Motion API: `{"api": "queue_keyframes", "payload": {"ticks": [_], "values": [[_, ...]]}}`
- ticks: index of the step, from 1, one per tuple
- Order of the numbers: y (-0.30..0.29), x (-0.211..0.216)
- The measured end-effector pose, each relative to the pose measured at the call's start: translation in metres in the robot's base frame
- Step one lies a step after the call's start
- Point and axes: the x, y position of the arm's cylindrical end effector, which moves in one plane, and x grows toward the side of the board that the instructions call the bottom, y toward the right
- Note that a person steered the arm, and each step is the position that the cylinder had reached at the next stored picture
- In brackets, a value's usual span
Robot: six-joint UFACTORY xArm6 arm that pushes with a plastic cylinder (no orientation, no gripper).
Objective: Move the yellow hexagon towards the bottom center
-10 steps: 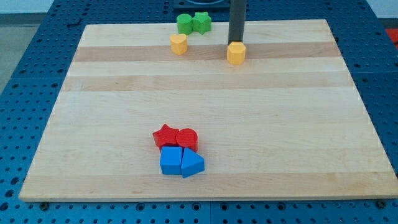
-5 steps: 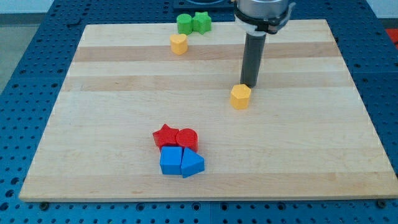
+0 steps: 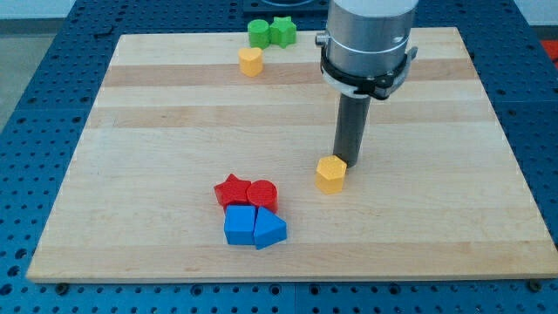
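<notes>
Wooden board (image 3: 131, 201) lay under our arm, and our dark rod (image 3: 353, 131) stood straight up and down over it, hanging from the big grey part of our arm (image 3: 366, 39) at the view's top. My tip (image 3: 349, 163) had no fingers to open or close; it only pushed. It touched the top edge of the yellow hexagon (image 3: 330, 174), which sat just below my tip, toward the view's bottom, near the middle of the board.

We counted two yellow blocks: the hexagon and another yellow block (image 3: 250, 62), far up and left of my tip. Two green blocks, a round-looking one (image 3: 259, 34) and a green star (image 3: 282, 30), touched near the top edge. Two red blocks, a red star (image 3: 231, 190) and a red cylinder (image 3: 262, 194), sat down and left of my tip. Two blue blocks, a blue cube (image 3: 240, 225) and a pointed blue block (image 3: 269, 230), touched just below the reds.
</notes>
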Motion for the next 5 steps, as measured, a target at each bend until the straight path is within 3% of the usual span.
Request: {"api": "queue_keyframes", "payload": {"ticks": [2,4,5], "values": [[-0.010,-0.006],[-0.029,0.047],[-0.028,0.050]]}}
